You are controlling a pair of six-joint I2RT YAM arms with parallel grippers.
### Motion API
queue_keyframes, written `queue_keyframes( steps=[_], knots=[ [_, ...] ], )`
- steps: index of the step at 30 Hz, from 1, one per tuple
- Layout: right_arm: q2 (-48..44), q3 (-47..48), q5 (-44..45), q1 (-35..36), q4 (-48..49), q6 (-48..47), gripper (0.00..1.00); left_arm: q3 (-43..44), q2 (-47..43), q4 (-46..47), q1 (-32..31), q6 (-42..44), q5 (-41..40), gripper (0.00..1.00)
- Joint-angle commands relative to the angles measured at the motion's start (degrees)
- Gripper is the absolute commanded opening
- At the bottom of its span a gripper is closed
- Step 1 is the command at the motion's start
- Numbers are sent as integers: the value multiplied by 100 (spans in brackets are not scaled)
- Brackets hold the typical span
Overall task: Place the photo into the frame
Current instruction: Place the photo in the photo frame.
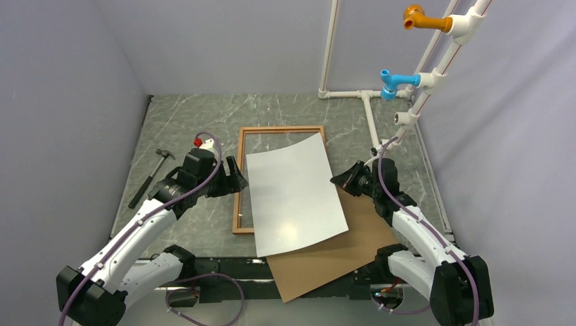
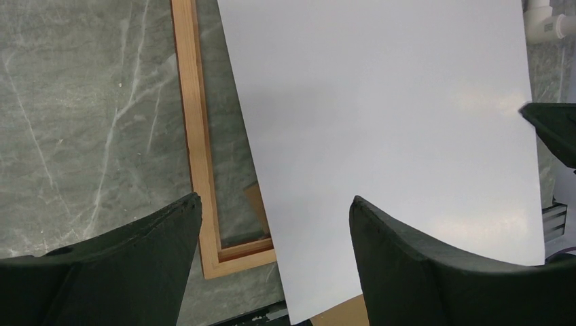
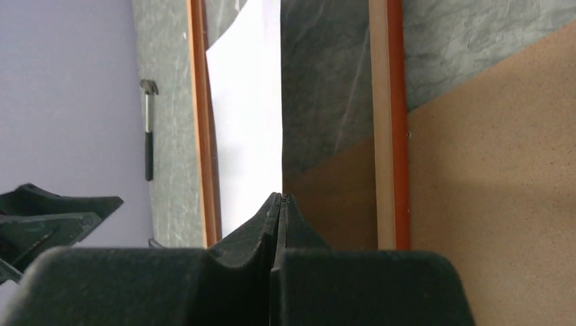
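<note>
The photo [image 1: 295, 193] shows its plain white back; its picture side is hidden. It lies skewed over the right part of the frame [image 1: 242, 170] and curves upward. My right gripper [image 1: 337, 179] is shut on the photo's right edge and holds that edge up. In the right wrist view the gripper [image 3: 280, 197] pinches the photo [image 3: 248, 102] edge-on, between the frame's rails [image 3: 392, 122]. My left gripper [image 2: 275, 200] is open and empty, above the photo's [image 2: 387, 136] left edge and the frame's [image 2: 197, 136] left rail; it also shows in the top view [image 1: 239, 178].
A brown backing board [image 1: 333, 261] lies under the photo's near end, reaching the table's near edge. A hammer [image 1: 149, 176] lies at the left by the wall. A white pipe rack [image 1: 370, 115] stands at the back right.
</note>
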Motion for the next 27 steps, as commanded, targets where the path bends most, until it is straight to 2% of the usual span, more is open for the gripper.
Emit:
queue_keyframes(
  steps=[1, 21, 27],
  knots=[
    [-183, 266, 382, -6, 523, 358, 0, 81, -3, 18, 15, 110, -59, 83],
    [210, 238, 745, -2, 1692, 1147, 0, 64, 36, -8, 15, 152, -75, 83],
    [276, 311, 474, 3, 1232, 890, 0, 80, 64, -65, 15, 185, -125, 83]
  ],
)
